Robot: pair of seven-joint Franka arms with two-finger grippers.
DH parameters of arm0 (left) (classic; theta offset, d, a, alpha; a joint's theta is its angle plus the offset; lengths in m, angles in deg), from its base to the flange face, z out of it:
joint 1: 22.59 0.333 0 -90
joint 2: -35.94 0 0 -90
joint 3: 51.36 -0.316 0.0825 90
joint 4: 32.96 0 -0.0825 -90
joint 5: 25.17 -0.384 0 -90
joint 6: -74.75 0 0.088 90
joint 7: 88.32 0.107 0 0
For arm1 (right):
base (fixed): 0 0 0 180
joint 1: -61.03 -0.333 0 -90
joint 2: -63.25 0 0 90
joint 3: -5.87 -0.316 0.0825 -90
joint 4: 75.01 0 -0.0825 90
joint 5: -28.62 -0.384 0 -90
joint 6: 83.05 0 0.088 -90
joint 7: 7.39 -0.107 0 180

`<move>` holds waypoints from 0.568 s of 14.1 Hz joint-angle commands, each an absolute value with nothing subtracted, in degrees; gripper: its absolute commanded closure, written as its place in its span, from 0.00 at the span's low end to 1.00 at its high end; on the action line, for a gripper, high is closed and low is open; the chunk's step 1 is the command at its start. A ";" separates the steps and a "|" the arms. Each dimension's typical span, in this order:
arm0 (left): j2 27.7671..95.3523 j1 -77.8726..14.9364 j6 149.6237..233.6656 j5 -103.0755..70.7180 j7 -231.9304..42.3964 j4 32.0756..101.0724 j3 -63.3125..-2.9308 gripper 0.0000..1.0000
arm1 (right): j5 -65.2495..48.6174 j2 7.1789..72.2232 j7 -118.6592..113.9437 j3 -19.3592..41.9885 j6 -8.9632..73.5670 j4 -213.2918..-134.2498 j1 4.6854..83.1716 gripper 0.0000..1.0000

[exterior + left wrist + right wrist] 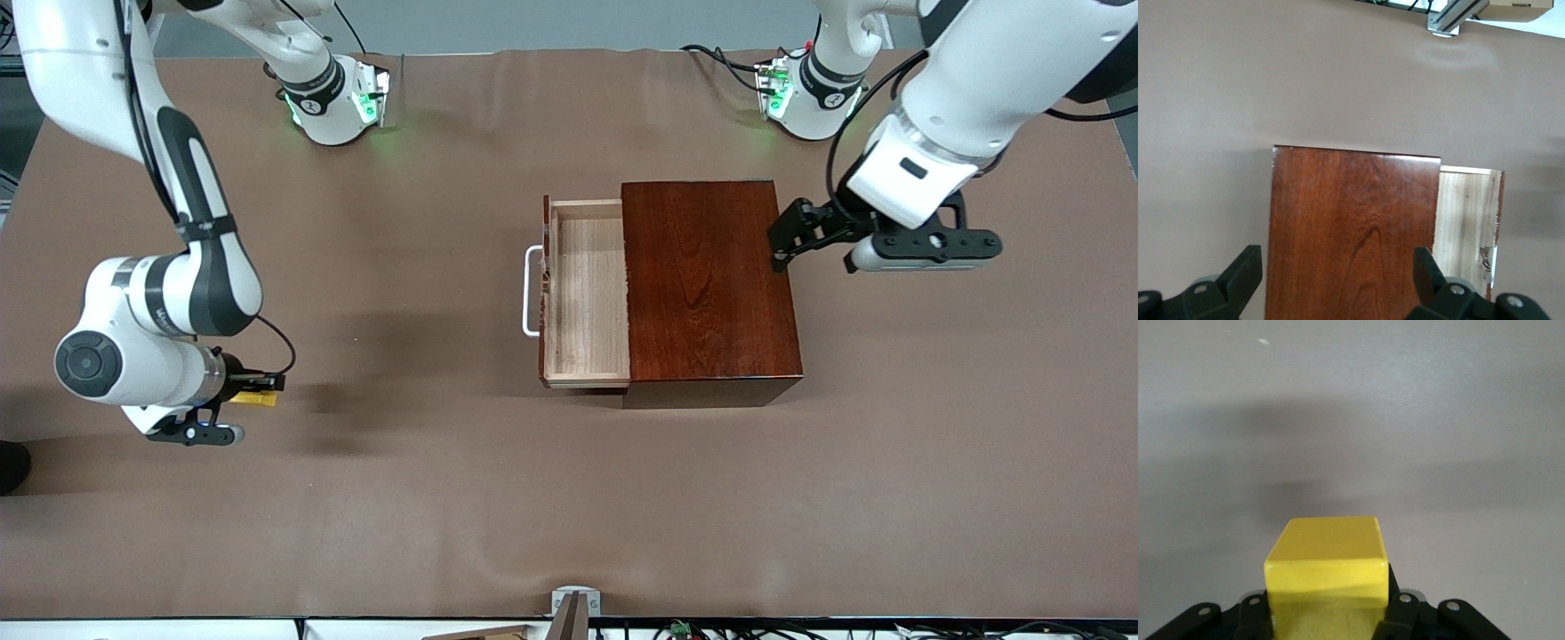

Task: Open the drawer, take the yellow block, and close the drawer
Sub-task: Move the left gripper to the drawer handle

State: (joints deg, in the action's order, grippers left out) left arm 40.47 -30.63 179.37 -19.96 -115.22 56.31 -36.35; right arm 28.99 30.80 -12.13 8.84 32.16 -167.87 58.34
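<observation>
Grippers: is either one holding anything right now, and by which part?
The right gripper is shut on the yellow block, clamping its two side faces. The left gripper, open at the box's end, holds nothing.

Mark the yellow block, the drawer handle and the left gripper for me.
yellow block (1326, 563): right wrist view, middle of its top face, held in the shut right gripper (258, 384).
drawer handle (530, 292): front view, the long white bar.
left gripper (782, 242): front view, between its open fingertips, beside the box.

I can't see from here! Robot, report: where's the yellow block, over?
Right tool shut on yellow block, over the table at the right arm's end. Left tool open, at the box. Drawer open, empty. Nothing in the way.
</observation>
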 commanded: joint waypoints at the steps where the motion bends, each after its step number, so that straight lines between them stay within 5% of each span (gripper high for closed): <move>1: 40.68 -35.23 179.42 -20.06 -117.23 54.32 -36.07 0.00 | 29.41 28.20 -11.08 7.71 34.97 -167.56 60.93 1.00; 8: 43.66 -49.57 179.42 -22.88 -117.50 53.79 -35.98 0.00 | 29.23 23.80 -6.96 7.54 40.95 -167.65 64.19 1.00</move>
State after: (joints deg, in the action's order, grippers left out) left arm 41.31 -48.89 179.44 -21.14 -118.27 55.01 -35.70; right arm 28.99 24.81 -8.64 8.82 39.32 -167.90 62.04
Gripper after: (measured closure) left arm 0.000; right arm 0.441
